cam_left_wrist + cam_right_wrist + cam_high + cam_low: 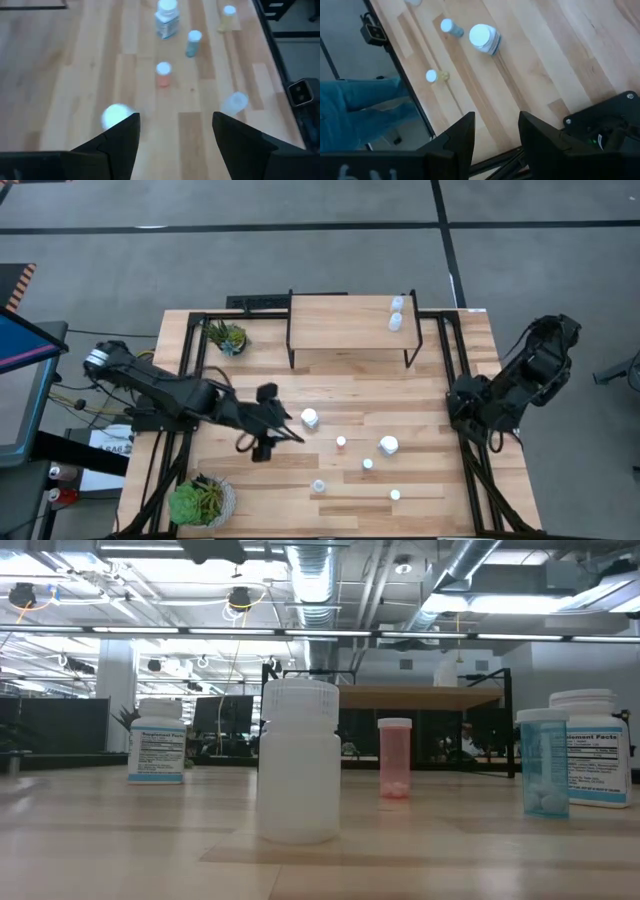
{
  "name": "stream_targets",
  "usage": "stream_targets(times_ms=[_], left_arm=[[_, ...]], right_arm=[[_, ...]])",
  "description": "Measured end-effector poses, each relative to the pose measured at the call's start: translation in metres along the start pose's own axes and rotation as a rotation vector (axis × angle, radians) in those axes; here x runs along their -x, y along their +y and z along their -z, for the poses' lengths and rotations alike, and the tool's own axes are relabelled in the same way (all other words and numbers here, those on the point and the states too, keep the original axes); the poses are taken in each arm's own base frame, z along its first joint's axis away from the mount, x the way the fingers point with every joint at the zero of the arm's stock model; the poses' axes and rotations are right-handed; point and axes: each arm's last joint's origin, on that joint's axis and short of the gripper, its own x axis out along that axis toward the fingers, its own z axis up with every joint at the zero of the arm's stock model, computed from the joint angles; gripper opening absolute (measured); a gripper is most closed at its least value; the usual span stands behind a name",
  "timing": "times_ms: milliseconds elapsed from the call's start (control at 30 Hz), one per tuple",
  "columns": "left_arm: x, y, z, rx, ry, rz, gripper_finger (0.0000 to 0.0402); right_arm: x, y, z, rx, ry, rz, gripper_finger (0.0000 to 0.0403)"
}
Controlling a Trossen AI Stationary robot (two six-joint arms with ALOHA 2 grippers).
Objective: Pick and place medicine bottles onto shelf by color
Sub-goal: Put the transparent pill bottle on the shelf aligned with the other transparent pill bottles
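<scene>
Left claw (270, 425): out over the desk (440, 395) mid-left, fingers spread wide, holding nothing; in its wrist view the fingers (122, 135) frame the bottle field.
Right claw (495, 135): parked at the desk's right edge, fingers apart, empty.
Shelf (340, 322): at the far side of the desk, centre; two bottles (396, 312) stand close together at its right end, both whitish from above, colour otherwise unclear.
Nearest bottle (310, 418): a large white one, upright, just beside the left claw toward centre; we judge it the likely next pick.
Red bottle (341, 442): small, upright, near desk centre.
Other white bottle (388, 446): large, labelled, right of the red one.
Blue bottle (368, 465): small, near the second white one.
Remaining bottles: two more small ones toward the near edge (318, 486) and (395, 495); colours not clear from above.
Plants: one pot (226, 336) by the shelf's left leg, another (200, 500) at the near-left corner; both clear of the bottles.
Progress: we judge the sorting barely begun, six bottles on the desk.
Handling: rigid plastic, light, smooth-sided, so we expect slip and easy tipping; the small ones look tippiest.
Grip: we would take the body below the cap, claw level, squeezing across the widest part.
Risk: neighbours stand near; a wide approach could knock the red one.
</scene>
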Motion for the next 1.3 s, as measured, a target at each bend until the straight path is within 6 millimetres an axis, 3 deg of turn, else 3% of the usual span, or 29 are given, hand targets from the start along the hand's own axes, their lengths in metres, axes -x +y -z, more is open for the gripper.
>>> stream_targets(times_ms=[167,467,1000,1167,1300], left_arm=[[-0.036,-0.027,-0.011,-0.025,0.086,0.064,0.0246],[-0.091,-0.068,-0.012,-0.019,0.21,0.13,0.0287],[-0.142,-0.091,0.014,-0.062,0.305,0.103,0.0293],[-0.159,-0.098,0.017,-0.102,0.261,0.128,0.0293],[-0.161,-0.1,0.018,-0.109,0.246,0.115,0.0293]], right_arm=[[0.001,0.002,0.005,0.036,0.017,-0.011,0.0165],[0.001,0.002,0.006,0.05,0.012,-0.017,0.0159],[-0.02,0.023,0.006,0.097,0.042,0.074,0.0157],[-0.024,0.027,0.006,0.124,0.052,0.094,0.0153],[-0.026,0.028,0.006,0.125,0.054,0.098,0.0153]])
